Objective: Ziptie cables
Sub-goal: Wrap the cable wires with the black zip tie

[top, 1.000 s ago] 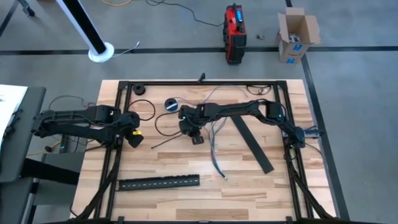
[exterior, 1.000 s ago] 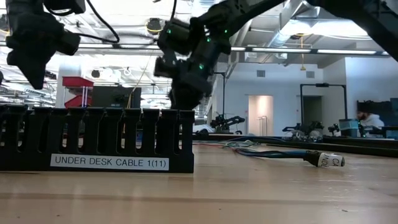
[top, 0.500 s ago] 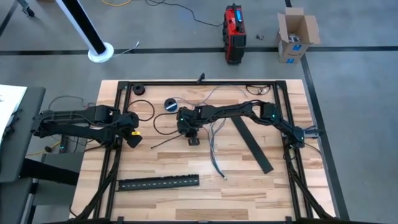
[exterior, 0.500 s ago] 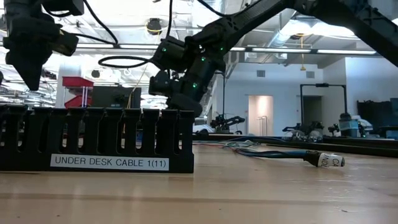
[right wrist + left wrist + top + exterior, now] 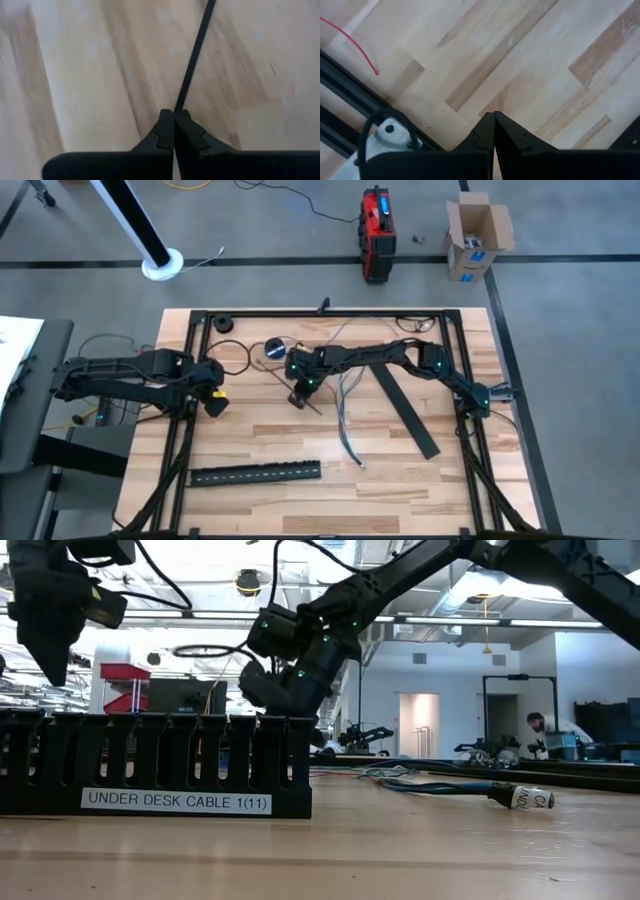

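The cables (image 5: 345, 415), thin grey, white and dark wires, lie loose on the wooden table right of centre; in the low view the cables (image 5: 420, 783) rest flat on the wood. My right gripper (image 5: 299, 396) reaches to the table's middle, just left of them, and is shut on a thin black zip tie (image 5: 194, 55). My right gripper (image 5: 174, 112) shows blurred wood behind it. My left gripper (image 5: 216, 404) hangs shut over bare wood at the left, holding nothing; its tips (image 5: 494, 116) meet. My right gripper pinches one end of the zip tie (image 5: 178, 106) between its two fingertips. The strip runs on from the fingertips, at an angle to the fingers. Whether its far end touches the table, I cannot tell.
A black slotted cable duct (image 5: 255, 473) lies near the front edge, filling the low view's left (image 5: 150, 765). A flat black strip (image 5: 405, 410) lies right of the cables. A blue-and-black tape roll (image 5: 275, 348) sits at the back. Black frame rails (image 5: 190, 360) border the table.
My right gripper has gone a little toward the table's left and far edges and tipped from pointing down to a slant. The zip tie, which lay on the wood stretching left of the gripper, has swung away from that spot with it.
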`<move>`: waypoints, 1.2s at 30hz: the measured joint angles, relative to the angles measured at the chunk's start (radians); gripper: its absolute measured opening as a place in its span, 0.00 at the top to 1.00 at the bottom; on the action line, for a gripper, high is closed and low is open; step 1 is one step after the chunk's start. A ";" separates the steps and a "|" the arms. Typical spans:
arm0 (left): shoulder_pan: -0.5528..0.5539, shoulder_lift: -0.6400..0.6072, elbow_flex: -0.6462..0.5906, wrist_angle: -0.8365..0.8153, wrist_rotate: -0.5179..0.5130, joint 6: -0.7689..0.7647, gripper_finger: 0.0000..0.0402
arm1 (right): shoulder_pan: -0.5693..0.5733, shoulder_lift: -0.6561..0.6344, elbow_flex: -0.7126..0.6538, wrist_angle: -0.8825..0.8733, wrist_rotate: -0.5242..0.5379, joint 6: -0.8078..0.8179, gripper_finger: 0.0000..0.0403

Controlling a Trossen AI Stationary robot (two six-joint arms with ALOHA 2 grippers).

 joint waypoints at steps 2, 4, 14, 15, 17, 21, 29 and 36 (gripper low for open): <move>0.000 0.001 0.000 0.000 -0.029 -0.001 1.00 | -0.008 -0.005 -0.001 0.010 -0.041 0.127 1.00; 0.000 0.001 0.000 0.001 -0.078 -0.008 1.00 | -0.006 -0.007 -0.003 0.026 -0.068 0.209 1.00; 0.000 0.001 0.000 0.084 -0.251 -0.033 1.00 | 0.066 -0.002 -0.005 0.330 -0.347 0.667 1.00; 0.000 0.001 0.000 0.098 -0.261 -0.028 1.00 | 0.077 -0.003 -0.005 0.372 -0.368 0.707 1.00; 0.000 0.001 0.000 0.118 -0.274 -0.024 1.00 | 0.097 -0.004 -0.004 0.431 -0.373 0.759 1.00; 0.000 0.001 0.000 0.150 -0.279 -0.044 1.00 | 0.112 -0.004 -0.004 0.395 -0.380 0.722 1.00; 0.000 0.001 -0.016 0.156 -0.183 -0.056 1.00 | 0.084 -0.027 -0.004 0.327 -0.469 0.390 0.98; 0.000 0.001 -0.103 0.163 0.004 -0.080 1.00 | 0.131 -0.124 0.027 0.283 -0.510 0.050 0.78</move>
